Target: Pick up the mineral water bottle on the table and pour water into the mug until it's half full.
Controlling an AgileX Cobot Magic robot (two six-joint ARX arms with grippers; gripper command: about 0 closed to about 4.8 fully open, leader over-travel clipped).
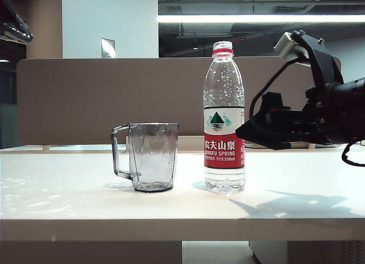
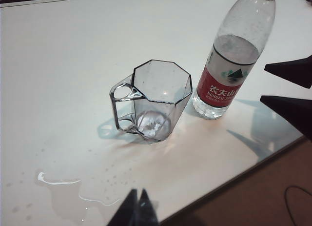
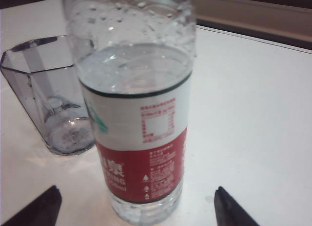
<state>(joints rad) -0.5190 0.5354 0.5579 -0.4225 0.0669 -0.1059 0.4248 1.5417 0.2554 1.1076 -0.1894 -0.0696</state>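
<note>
Right claw [image 3: 134, 206] gapes released just beside the upright mineral water bottle [image 1: 224, 118] on the bench [image 1: 182, 218], left claw [image 2: 136, 211] clenched well away; mug [image 1: 149, 157] looks empty, so grasping and pouring remain.

Office interior. Grey-brown fabric desk partition [image 1: 114, 98] spans mid-frame behind the wide white tabletop [image 1: 182, 218]; long fluorescent strip light [image 1: 259, 18] upper right under dark exposed ceiling; pale wall panel [image 1: 109, 23] upper left.

Glossy white table [image 1: 68, 195]; clear (seemingly plastic) mug [image 1: 149, 157].
</note>
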